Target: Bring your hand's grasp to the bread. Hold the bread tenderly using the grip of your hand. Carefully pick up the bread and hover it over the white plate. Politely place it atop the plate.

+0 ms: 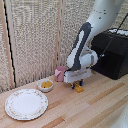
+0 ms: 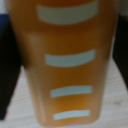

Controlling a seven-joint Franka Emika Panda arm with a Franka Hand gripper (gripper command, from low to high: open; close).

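A large round white plate (image 1: 26, 104) with a faint patterned rim lies flat near the lower left corner of the exterior view, on a pale wooden table (image 1: 90, 107) with visible plank grain. Just beyond the plate, toward the middle of the frame, sits a small white bowl (image 1: 45, 86) holding rounded yellow-orange food. Behind the bowl stands a small pink cup (image 1: 60, 73).

Slightly right of centre, the robot's hand (image 1: 77, 88) reaches down to the table. Short blue-tipped fingers (image 1: 73, 87) show under a white block, with a small golden-orange piece, the bread (image 1: 78, 89), at the fingertips, low on the wood. The bread sits well apart from the plate, to the exterior view's right of it. At this size I cannot tell whether the claw is clamped on the bread or only surrounds it, though it stands mostly open.

The wrist view is filled by a blurred, smooth orange surface (image 2: 67, 65) crossed by four pale, slightly curved bars, with dark shapes at both edges and pale wood at the lower corners; the dark shapes are the fingers.

The white-and-grey arm (image 1: 87, 37) rises to the upper right. A black box-like case (image 1: 112, 52) sits at the right, and a woven beige screen (image 1: 35, 35) forms the backdrop.
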